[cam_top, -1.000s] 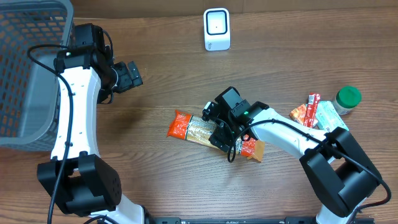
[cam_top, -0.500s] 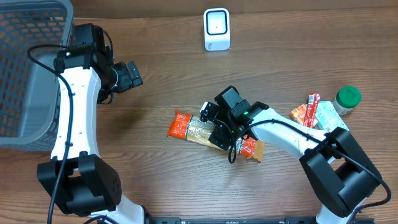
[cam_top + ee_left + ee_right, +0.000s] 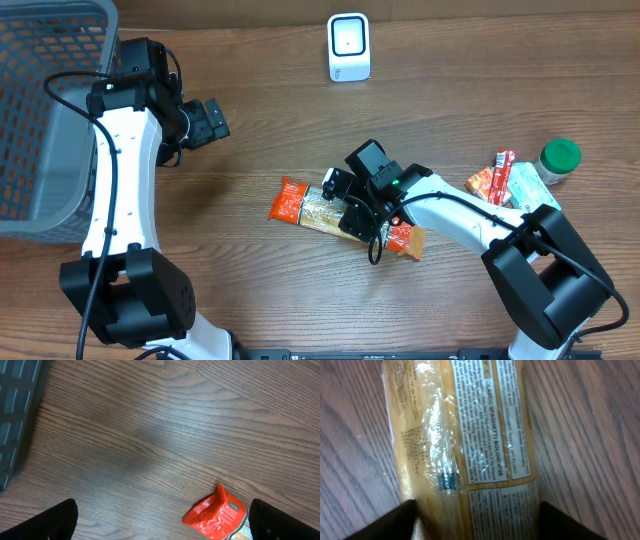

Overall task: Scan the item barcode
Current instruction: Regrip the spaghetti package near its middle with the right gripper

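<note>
The spaghetti packet [image 3: 318, 209] lay flat on the table [image 3: 250, 290], well apart from the scanner [image 3: 349, 47] and almost straight out from its face toward the robot, its printed label turned up. That probably left the code facing away from the scanner's window, so the packet needed lifting and turning. The right gripper [image 3: 358, 216] sat low over the packet's middle, with its fingers [image 3: 390, 522] straddling the packet's width, one at each long edge, a placement suited to a crosswise pinch. Whether they already pressed the wrapper could not be told. The left gripper [image 3: 211, 120] hung spread wide and empty, well to the left of the scanner and clear of the path between packet and scanner, apparently parked out of the way.
</note>
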